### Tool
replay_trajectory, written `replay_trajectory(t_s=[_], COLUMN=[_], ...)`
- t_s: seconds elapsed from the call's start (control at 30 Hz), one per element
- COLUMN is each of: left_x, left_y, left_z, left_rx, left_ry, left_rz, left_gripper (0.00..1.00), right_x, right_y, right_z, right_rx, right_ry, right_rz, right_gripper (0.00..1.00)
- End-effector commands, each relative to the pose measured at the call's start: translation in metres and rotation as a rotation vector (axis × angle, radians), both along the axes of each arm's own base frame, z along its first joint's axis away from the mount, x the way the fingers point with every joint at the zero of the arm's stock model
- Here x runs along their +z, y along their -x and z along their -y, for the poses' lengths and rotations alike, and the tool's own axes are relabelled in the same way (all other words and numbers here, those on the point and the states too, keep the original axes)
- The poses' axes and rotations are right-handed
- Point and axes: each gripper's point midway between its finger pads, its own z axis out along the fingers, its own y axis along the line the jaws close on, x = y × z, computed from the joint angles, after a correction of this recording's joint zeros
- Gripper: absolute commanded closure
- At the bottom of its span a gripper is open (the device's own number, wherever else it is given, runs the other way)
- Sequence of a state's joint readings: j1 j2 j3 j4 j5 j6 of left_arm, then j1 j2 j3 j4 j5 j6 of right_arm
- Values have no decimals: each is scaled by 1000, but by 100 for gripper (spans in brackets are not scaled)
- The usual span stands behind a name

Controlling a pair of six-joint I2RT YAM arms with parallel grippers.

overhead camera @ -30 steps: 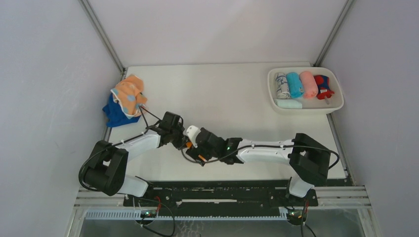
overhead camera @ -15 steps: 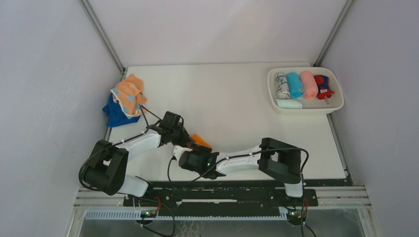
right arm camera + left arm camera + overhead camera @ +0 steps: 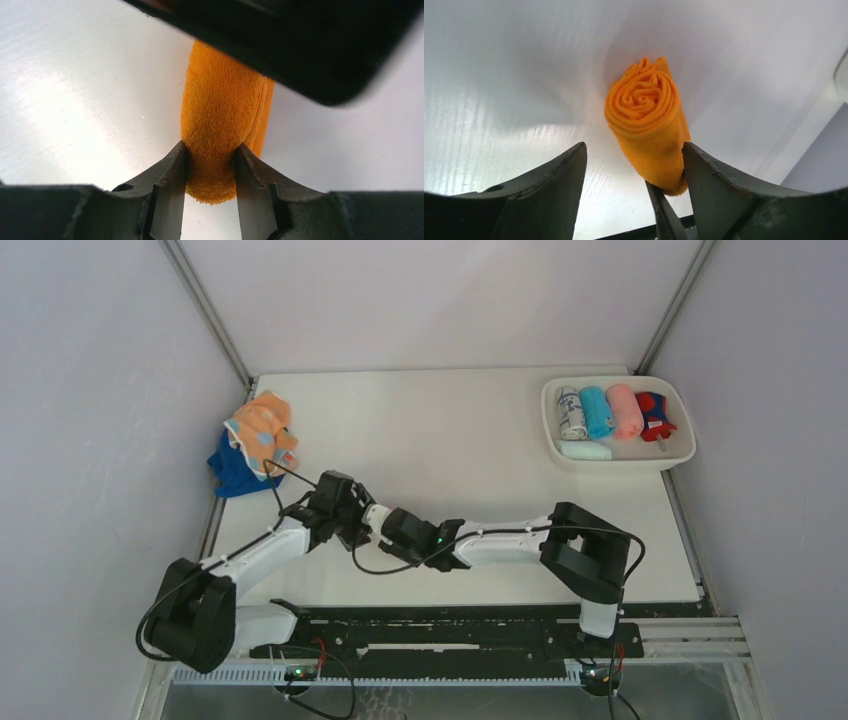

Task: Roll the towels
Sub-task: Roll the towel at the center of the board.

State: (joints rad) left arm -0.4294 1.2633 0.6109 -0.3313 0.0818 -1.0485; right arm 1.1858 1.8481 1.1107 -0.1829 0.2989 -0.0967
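On the counter my right end effector pinches the orange towel; the left end effector is wide open around it, its camera alone showing me the spiral end.

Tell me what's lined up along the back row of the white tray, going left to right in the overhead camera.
white patterned roll → turquoise roll → pink roll → dark blue and red roll. The pale mint roll lies in front of the first two in the tray, so it is left out.
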Motion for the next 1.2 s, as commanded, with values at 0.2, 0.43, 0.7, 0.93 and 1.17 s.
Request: replay_trajectory(t_s=[0.2,0.43,0.7,0.93,1.17], left_x=[14,4,-24,-43,-45], left_y=[-2,-9,1,13,16], left_z=[0,9,1,-5,-3], left_rx=[36,30,46,44,24], left_ry=[87,108,42,5,-4], left_rz=[61,31,-46,-97,-105], left_gripper=[23,25,37,58,65], right_x=[-12,-17,-8,15,38], right_y=[40,41,33,10,-2], right_z=[1,2,3,0,-15], right_rx=[74,72,49,-2,3], right_ry=[-239,-263,-259,-133,-51], right_rz=[-535,-609,-548,-230,35], right_gripper=[67,67,63,40,29])
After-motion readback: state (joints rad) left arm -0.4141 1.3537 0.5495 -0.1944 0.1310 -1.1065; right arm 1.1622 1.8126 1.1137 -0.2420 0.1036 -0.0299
